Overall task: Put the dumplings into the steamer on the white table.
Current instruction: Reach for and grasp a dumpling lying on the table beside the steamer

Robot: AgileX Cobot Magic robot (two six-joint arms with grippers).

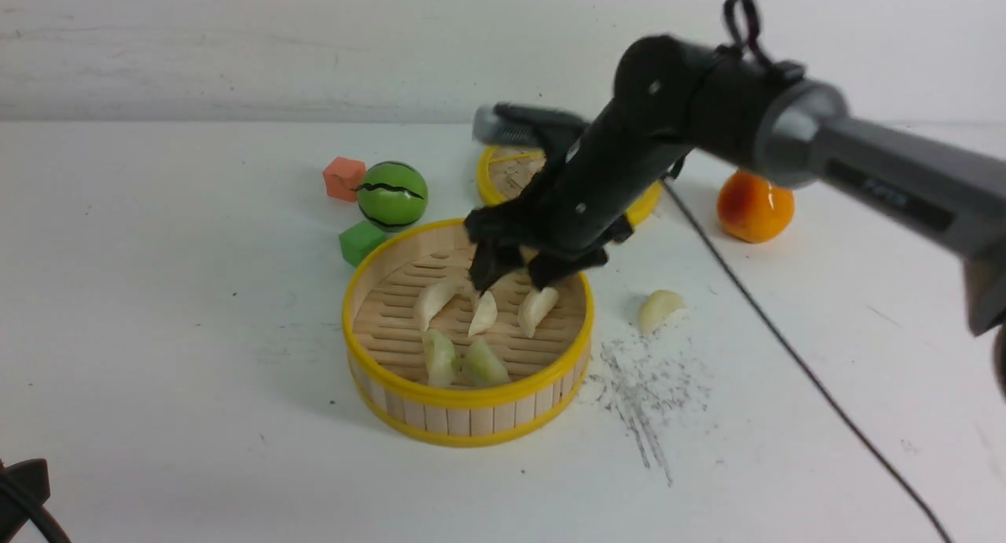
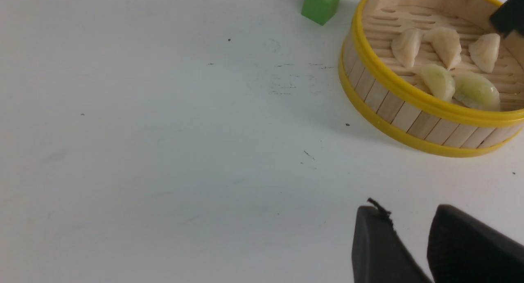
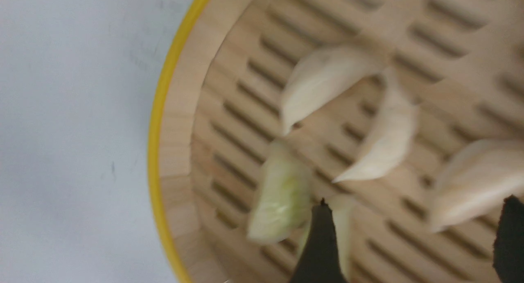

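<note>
"How far along was the job?"

"Nearest, the left gripper (image 2: 409,219) hung over the white table (image 1: 196,331), jaws slightly apart and empty. In the steamer (image 1: 440,398) at the middle lay five dumplings (image 1: 483,313): two greenish near, three cream behind. The right gripper (image 1: 515,276) hovered over them, jaws apart, clamping nothing. A drop-off, I'd judge."

"And next?"

"One cream dumpling (image 1: 659,307) lay on the table, right of the steamer. The right gripper would need to lift clear, reach right and close on it."

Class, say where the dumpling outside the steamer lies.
In the front view the dumpling lies on the table, right of the steamer, just behind the grey scuff marks.
</note>
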